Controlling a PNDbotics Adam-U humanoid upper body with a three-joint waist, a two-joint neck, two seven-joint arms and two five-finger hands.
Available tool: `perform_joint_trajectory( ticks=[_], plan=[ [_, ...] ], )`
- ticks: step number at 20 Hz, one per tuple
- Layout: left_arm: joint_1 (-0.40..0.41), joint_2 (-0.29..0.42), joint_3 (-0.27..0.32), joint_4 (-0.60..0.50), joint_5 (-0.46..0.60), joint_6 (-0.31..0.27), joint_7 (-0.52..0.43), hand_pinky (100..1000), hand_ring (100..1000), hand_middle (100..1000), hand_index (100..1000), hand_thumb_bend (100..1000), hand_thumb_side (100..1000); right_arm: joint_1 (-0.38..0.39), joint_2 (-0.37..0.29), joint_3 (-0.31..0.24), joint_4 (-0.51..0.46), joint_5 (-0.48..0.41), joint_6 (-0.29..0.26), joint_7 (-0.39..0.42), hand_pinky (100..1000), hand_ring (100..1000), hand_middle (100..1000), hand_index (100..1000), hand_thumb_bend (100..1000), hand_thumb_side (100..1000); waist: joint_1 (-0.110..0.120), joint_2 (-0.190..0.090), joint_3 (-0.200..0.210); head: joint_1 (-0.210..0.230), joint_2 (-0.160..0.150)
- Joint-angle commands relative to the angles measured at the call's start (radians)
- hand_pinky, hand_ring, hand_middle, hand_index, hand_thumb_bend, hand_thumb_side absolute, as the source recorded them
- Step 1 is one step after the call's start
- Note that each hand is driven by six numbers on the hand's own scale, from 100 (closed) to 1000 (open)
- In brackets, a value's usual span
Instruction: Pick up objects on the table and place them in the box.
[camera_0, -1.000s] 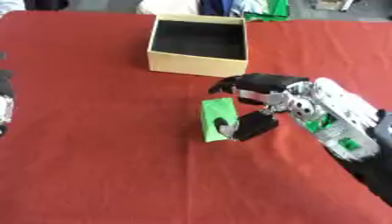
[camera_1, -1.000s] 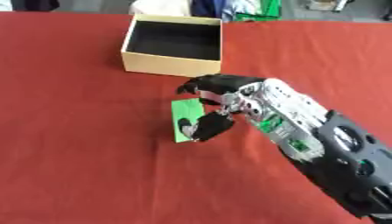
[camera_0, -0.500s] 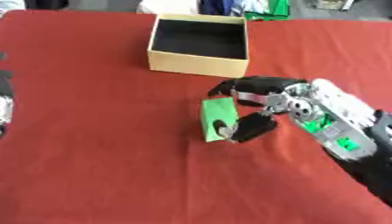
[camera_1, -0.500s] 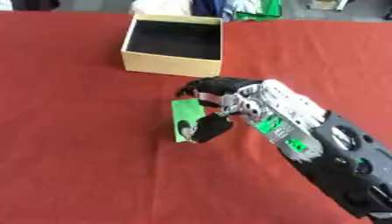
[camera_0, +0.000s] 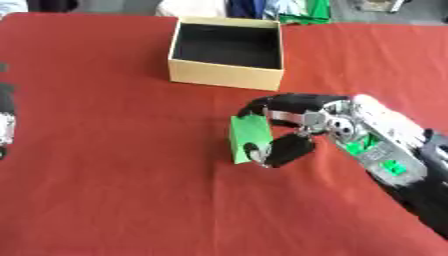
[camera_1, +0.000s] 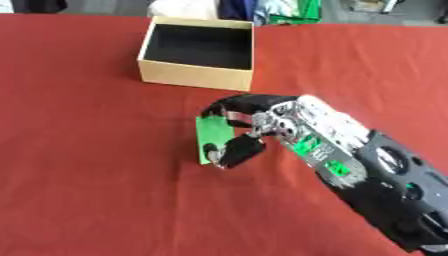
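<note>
While right hand (camera_0: 297, 125) clamps one green block (camera_0: 250, 139) — one box (camera_0: 227, 52) beyond.

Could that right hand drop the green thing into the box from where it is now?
No: the right hand is curled round the green block, but bare red tablecloth separates it from the open-topped box.

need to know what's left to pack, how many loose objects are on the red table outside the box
1: a green block, near the table's middle, in front of the box, pinched between the fingers and thumb of the right hand. The box looks empty, though its near inner wall hides part of the floor.
</note>
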Motion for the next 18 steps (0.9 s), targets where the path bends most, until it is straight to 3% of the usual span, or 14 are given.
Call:
perform_joint_trajectory(
  ticks=[1,12,16,18],
  plan=[
    [-0.011,0.005,0.001,-0.015,-0.005,-0.001,-0.004,670,722,786,904,100,561,-0.009,-0.021,-0.005,0.0,-0.004,0.06,0.062,980,999,974,1000,100,561,-0.005,0.0,0.003,0.0,-0.008],
    [-0.013,-0.002,-0.001,-0.015,-0.007,-0.003,-0.01,672,723,787,903,100,562,-0.009,-0.019,-0.006,0.003,0.021,0.051,0.062,977,988,961,1000,100,518,-0.005,0.009,0.013,-0.002,-0.015],
    [-0.014,-0.004,-0.001,-0.015,-0.009,-0.004,-0.012,672,722,786,898,100,561,-0.008,-0.019,-0.01,-0.003,0.029,0.048,0.062,951,947,917,1000,100,484,-0.006,0.013,0.018,-0.002,-0.016],
    [-0.015,-0.005,-0.001,-0.015,-0.01,-0.004,-0.013,673,722,785,895,100,561,-0.009,-0.02,-0.014,-0.013,0.037,0.047,0.061,913,874,867,1000,100,435,-0.005,0.014,0.015,-0.001,-0.016]
  ],
)
